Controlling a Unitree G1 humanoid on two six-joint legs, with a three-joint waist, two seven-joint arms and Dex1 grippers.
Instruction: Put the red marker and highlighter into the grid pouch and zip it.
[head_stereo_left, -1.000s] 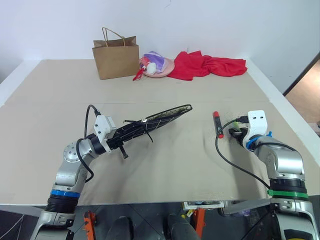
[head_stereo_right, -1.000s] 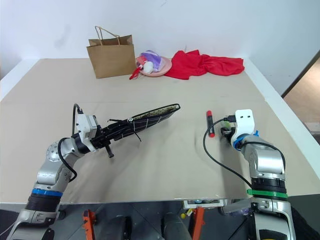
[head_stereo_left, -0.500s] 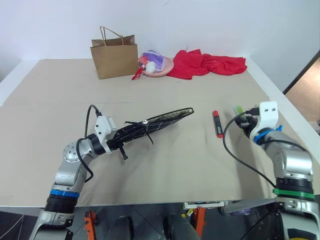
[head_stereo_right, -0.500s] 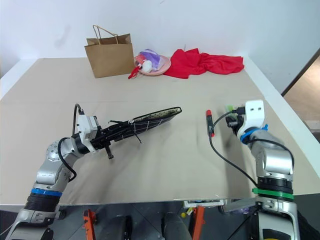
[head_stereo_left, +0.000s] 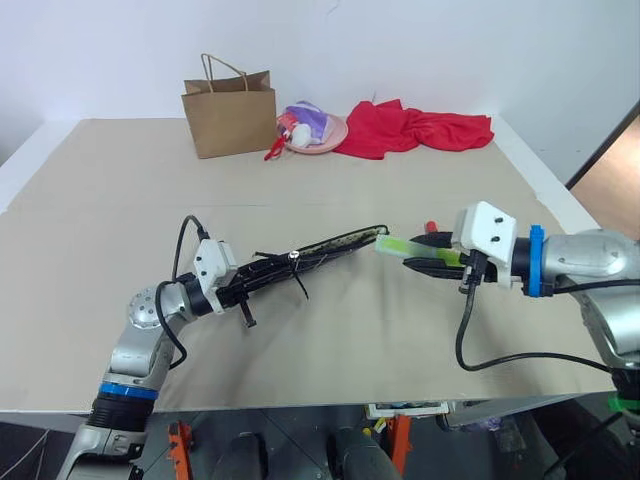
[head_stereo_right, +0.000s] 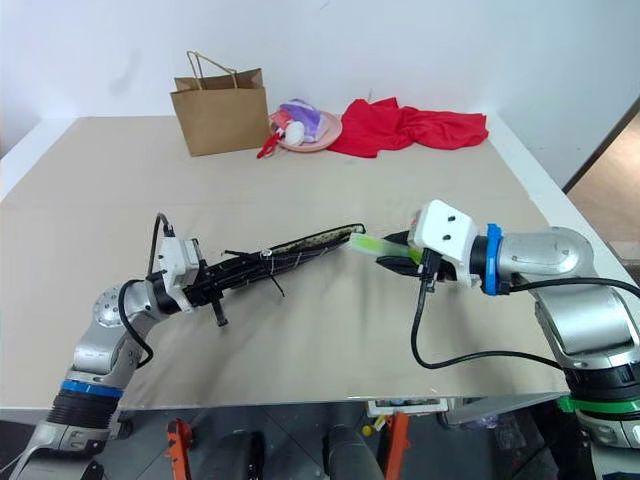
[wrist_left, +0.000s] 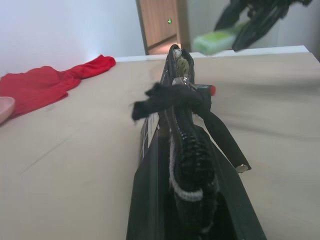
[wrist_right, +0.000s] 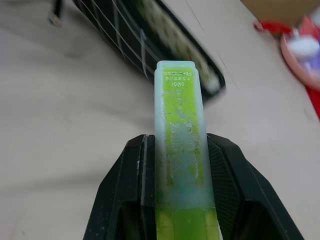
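Right wrist view puts the highlighter (wrist_right: 181, 170) lengthwise between the right pincer (head_stereo_right: 392, 250) pads, pale barrel end leading, aimed at the open mouth of the grid pouch (head_stereo_left: 310, 256). You want to keep the body in line with the zipper slot, enter shallow, and let go only once most of it sits inside. Right pincer: partly spread, pinching the highlighter. Left pincer (head_stereo_left: 240, 288): pressed together on the pouch's near end, holding it raised above the tabletop (head_stereo_left: 330, 340). Red marker (head_stereo_left: 431, 227) lies on the tabletop behind the right pincer, mostly hidden.
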